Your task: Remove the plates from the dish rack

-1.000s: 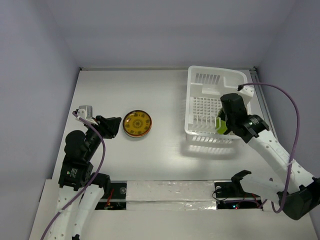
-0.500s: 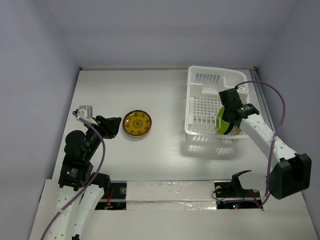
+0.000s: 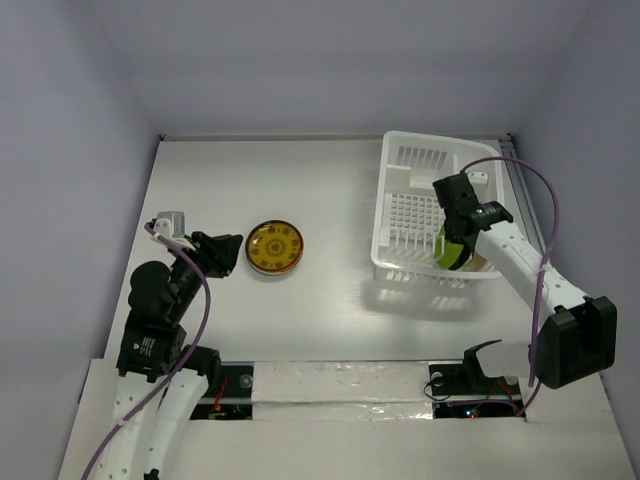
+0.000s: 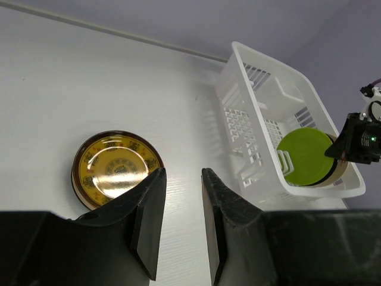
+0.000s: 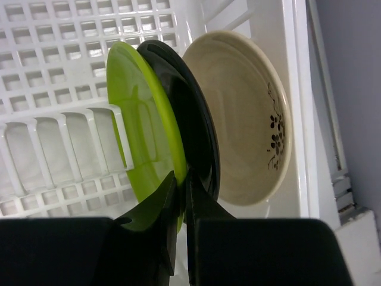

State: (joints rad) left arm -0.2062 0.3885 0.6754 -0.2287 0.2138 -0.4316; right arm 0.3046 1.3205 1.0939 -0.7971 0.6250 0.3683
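Three plates stand on edge in the white dish rack (image 5: 36, 173) (image 3: 400, 205) (image 4: 256, 137): a lime green plate (image 5: 140, 125) (image 4: 305, 156) (image 3: 442, 248), a dark plate (image 5: 193, 125) behind it, and a cream plate (image 5: 250, 119) with small dark motifs. My right gripper (image 5: 182, 179) (image 3: 458, 215) is shut on the rim of the lime green plate, one finger on each face. A yellow-brown patterned plate (image 3: 274, 246) (image 4: 116, 167) lies flat on the table at the left. My left gripper (image 4: 181, 176) (image 3: 226, 250) hovers beside it, open and holding nothing.
The rack sits at the table's back right, near the right wall (image 3: 580, 110). A purple cable (image 3: 545, 200) loops over the right arm. Bare white table (image 3: 330, 200) lies between the patterned plate and the rack.
The right gripper has closed onto the lime green plate's rim, and the right arm has swung so its wrist sits further over the rack. The left arm has not moved.
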